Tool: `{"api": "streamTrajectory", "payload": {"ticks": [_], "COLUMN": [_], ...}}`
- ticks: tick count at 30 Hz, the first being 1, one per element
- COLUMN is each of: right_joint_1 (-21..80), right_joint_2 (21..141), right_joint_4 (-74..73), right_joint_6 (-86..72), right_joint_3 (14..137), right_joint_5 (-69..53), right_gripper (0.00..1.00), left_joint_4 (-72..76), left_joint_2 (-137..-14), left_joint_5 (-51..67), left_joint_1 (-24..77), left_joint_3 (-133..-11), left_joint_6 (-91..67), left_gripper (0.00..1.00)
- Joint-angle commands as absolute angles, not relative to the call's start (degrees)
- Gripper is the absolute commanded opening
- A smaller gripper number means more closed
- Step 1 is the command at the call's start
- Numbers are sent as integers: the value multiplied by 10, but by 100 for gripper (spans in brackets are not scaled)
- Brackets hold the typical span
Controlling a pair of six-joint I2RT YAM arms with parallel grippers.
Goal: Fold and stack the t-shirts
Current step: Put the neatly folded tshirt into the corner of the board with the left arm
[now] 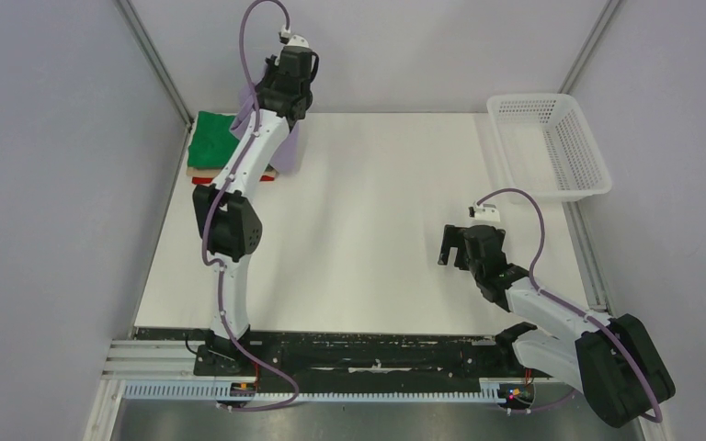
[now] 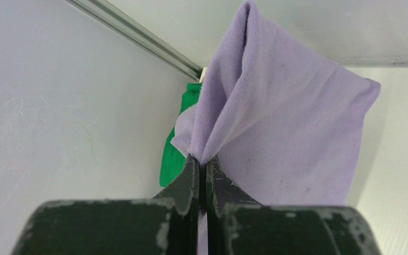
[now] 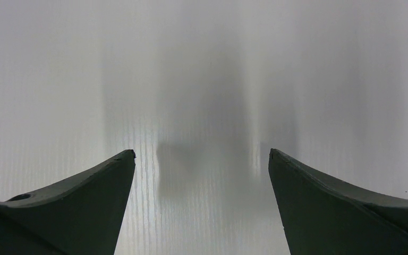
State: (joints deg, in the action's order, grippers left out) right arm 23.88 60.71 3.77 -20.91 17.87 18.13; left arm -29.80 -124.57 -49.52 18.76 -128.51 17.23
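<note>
Left pincer point(image 2: 202, 160) tight on lavender t-shirt point(image 2: 287, 117); right pincer point(image 3: 202, 155) wide apart.

A plain white table point(image 1: 358, 230) is seen, nothing fancy. A stack of folded t-shirts point(image 1: 211, 138) is parked in its far left corner, green on top, and a white mesh basket point(image 1: 529, 98) is set at the far right edge.

Left hand point(image 2: 202, 161) extended far, clamped tight, right hand point(image 3: 202, 155) low, fingers wide apart
</note>
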Motion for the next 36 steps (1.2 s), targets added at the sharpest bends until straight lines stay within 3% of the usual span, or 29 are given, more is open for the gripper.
{"api": "streamTrajectory", "payload": {"ticks": [1,17,36], "right_joint_1": [237,236,236], "right_joint_2": [600,610,612], "right_joint_4": [38,36,21], "right_joint_6": [-202,-201,-200], "right_joint_3": [199,201,207], "right_joint_5": [201,209,238], "right_gripper": [98,98,98], "left_joint_4": [-278,-234,-261], "left_joint_2": [-1197,-1230,-1286], "left_joint_5": [-500,-536,-433], "left_joint_1": [189,175,70], "left_joint_3": [-1335,-1375,-1324], "left_joint_6": [173,232,159], "left_gripper": [2,2,2]}}
